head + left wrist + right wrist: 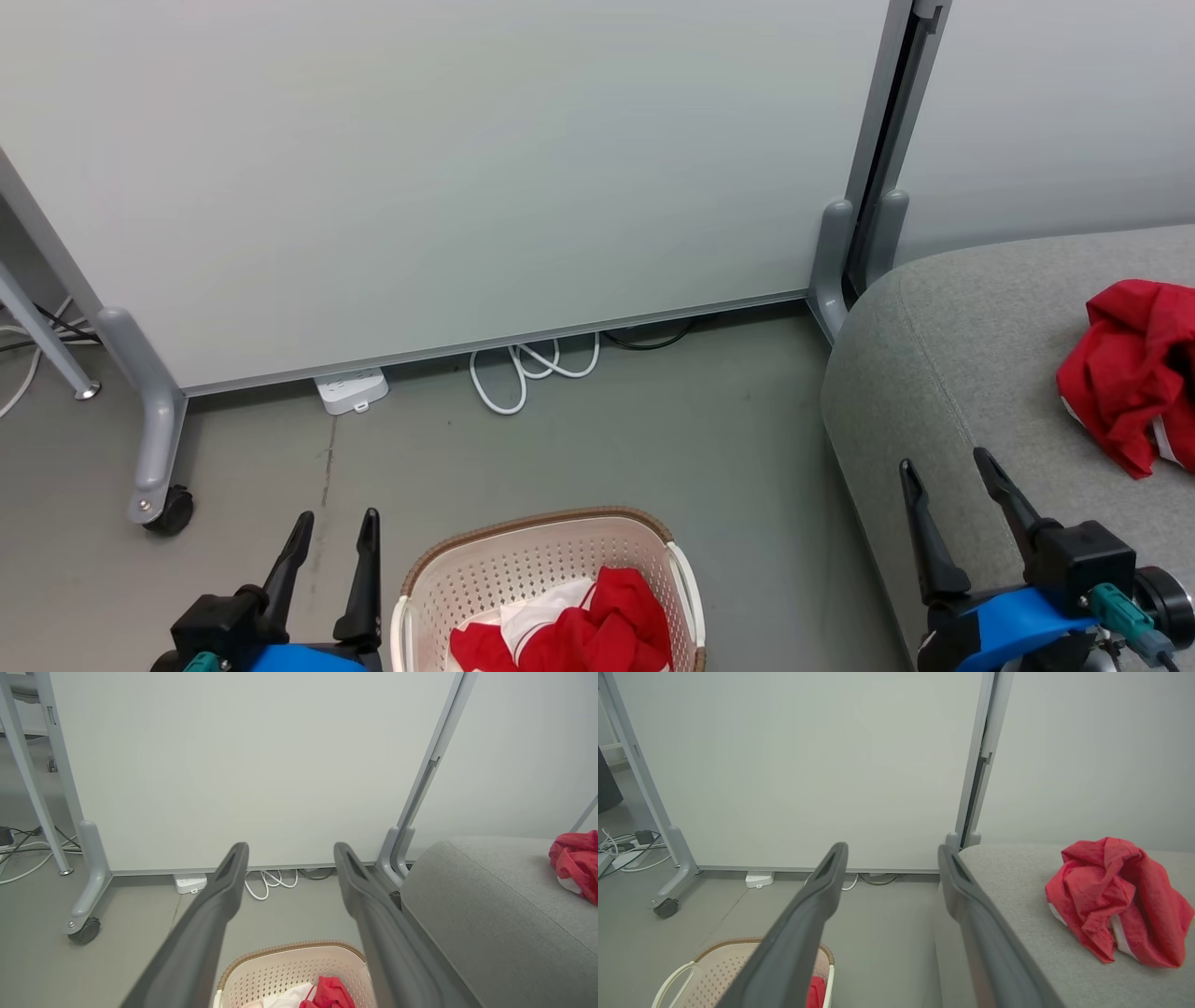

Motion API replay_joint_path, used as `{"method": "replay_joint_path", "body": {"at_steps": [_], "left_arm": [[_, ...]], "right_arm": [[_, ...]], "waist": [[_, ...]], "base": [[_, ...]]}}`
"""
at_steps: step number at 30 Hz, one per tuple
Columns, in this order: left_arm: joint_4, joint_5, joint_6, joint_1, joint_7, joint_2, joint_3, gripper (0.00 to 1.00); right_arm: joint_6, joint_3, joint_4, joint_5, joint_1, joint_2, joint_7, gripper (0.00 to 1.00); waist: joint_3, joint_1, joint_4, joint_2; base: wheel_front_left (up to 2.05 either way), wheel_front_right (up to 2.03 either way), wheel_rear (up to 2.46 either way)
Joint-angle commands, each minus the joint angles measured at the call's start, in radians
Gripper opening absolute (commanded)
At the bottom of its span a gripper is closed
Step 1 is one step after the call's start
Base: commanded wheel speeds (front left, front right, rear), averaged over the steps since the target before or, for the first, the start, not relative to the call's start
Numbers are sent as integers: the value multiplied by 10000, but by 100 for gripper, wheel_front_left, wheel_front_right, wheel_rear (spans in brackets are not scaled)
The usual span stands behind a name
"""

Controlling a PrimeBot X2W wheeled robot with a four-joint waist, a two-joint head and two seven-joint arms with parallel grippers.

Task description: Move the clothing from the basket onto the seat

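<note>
Clothing [1130, 364]: one red piece crumpled on the grey seat [962, 373], right; second garment [616, 616] in the near basket [523, 569].
Fabric: soft, light, floppy; you should pinch a raised fold.
Left end effector [338, 518], right end effector [942, 459]: both released, empty.

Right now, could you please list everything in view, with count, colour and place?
Basket: one, cream with brown rim, on the floor.
Seat: one, grey, right of the basket.
Loose garment: one, red and white, crumpled on the seat.
Basket clothing: one heap, red and white, inside the basket.
Panels: two, pale grey, behind everything.
Castor: one, black, under the left panel's foot.
Power strip: one, white, floor below the panel.
Cables: several, white and black, floor along the panels.
Left pincer: one, dark, open, lower left.
Right pincer: one, dark, open, by the seat's edge.
</note>
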Motion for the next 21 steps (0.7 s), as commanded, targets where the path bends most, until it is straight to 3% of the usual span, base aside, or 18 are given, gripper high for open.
{"method": "replay_joint_path", "body": {"at_steps": [1, 21], "left_arm": [[7, 42, 20, 121, -30, 39, 75, 100], [82, 329, -4, 253, -30, -60, 345, 100]], "right_arm": [[-3, 8, -79, -26, 160, 67, 17, 100], [-5, -91, -458, -57, 430, 321, 197, 100]], "waist": [[4, 0, 7, 0], [99, 0, 176, 0]], "base": [[0, 0, 0], [0, 0, 0]]}}
